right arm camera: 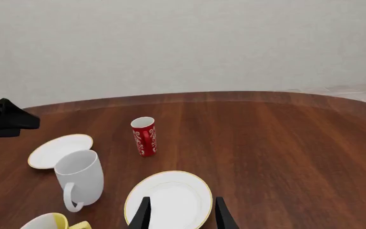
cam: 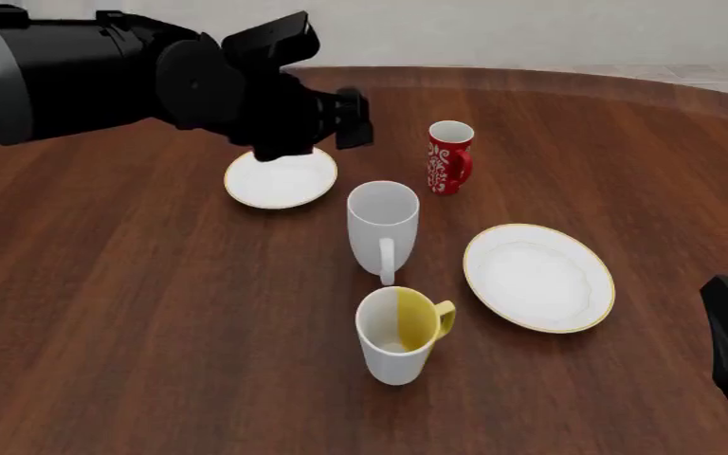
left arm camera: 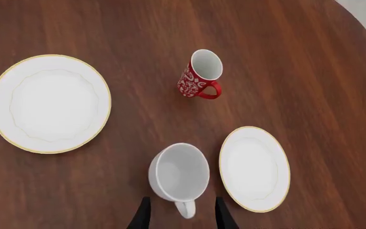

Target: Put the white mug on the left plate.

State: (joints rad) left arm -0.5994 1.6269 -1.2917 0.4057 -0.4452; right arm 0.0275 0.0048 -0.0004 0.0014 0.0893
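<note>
The white mug (left arm camera: 179,173) stands upright below the left gripper (left arm camera: 182,215), handle between its 2 spread, empty fingers (left arm camera: 143,215).

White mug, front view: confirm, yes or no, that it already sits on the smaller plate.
No; the white mug stands on the bare table, apart from the left plate.

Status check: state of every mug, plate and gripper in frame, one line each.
white mug: upright, empty, on the table, not gripped, not on a plate
left plate: flat, nothing on it
larger gold-rimmed plate: flat, nothing on it
red patterned mug: upright, on the table
yellow-handled mug: upright, on the table
left gripper: open, above the white mug's handle
right gripper: open, holding nothing
</note>
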